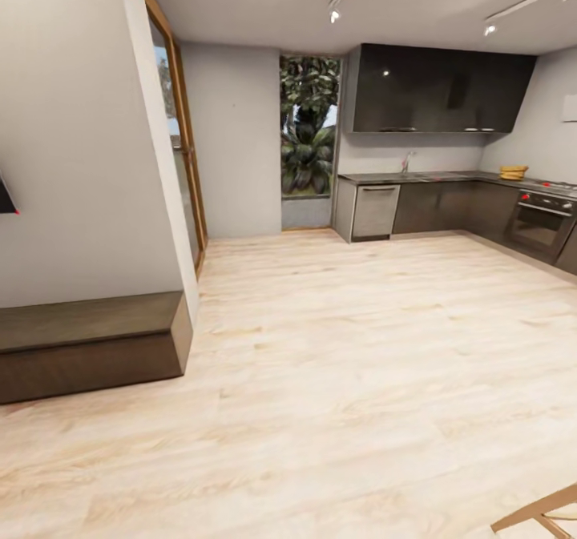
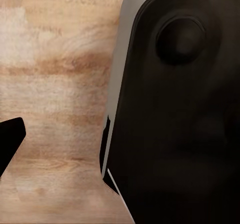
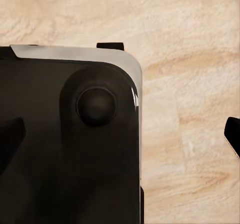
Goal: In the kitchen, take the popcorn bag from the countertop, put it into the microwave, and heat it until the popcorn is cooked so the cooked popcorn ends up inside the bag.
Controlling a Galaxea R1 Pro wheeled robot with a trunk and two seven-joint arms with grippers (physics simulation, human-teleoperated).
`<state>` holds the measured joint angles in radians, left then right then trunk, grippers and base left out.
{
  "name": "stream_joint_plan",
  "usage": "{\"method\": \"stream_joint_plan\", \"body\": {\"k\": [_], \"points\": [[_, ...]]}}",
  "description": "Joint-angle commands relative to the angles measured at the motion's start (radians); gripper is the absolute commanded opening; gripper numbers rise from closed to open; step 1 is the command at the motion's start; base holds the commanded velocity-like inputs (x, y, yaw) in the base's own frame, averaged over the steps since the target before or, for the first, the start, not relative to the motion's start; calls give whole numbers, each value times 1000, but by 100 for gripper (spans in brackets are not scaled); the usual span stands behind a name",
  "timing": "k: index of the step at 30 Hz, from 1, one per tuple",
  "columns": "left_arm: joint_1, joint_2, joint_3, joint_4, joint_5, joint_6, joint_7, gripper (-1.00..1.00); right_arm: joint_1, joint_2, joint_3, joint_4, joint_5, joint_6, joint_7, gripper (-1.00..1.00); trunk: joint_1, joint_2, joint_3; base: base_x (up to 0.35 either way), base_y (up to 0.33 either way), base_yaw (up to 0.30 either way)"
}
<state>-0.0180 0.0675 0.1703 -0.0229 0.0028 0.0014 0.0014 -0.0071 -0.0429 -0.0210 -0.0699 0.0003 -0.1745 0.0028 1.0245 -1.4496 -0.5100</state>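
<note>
the robot is in transit across a pale wood-plank floor (image 1: 336, 379), matt with long soft grain. both wrist views look down on that floor past the robot's own black, rounded base housing (image 2: 175, 109), glossy with a silver edge. a dark fingertip (image 2: 10, 139) of the left end effector and one (image 3: 232, 134) of the right end effector show at the frame edges; whether either is spread or pressed together cannot be told.

procedure for this step, as judged: drive forward and to the right toward the kitchen, keep both arms tucked, and stop square to the worktop (image 1: 417, 177) within arm reach.

nearest at left is a low dark wood bench (image 1: 88, 347), blocky and flat-topped. a light chair frame (image 1: 545, 515) cuts the lower right corner. far off, the worktop is a thin glossy grey slab over dark cabinet fronts, with a built-in oven (image 1: 541, 227) at right. a small tan object, probably the popcorn bag (image 1: 513, 172), sits on the worktop near the corner.
</note>
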Motion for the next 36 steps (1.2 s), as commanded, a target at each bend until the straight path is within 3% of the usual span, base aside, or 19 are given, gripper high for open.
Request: {"method": "stream_joint_plan", "body": {"k": [1, 36], "points": [[0, 0, 5, 0, 0, 0, 0, 100, -1, 0, -2, 1, 0, -4, 0, 100, 1, 0, -1, 336, 0, 0], [0, 0, 5, 0, 0, 0, 0, 100, -1, 0, -2, 1, 1, -4, 0, 100, 1, 0, -1, 336, 0, 0]]}}
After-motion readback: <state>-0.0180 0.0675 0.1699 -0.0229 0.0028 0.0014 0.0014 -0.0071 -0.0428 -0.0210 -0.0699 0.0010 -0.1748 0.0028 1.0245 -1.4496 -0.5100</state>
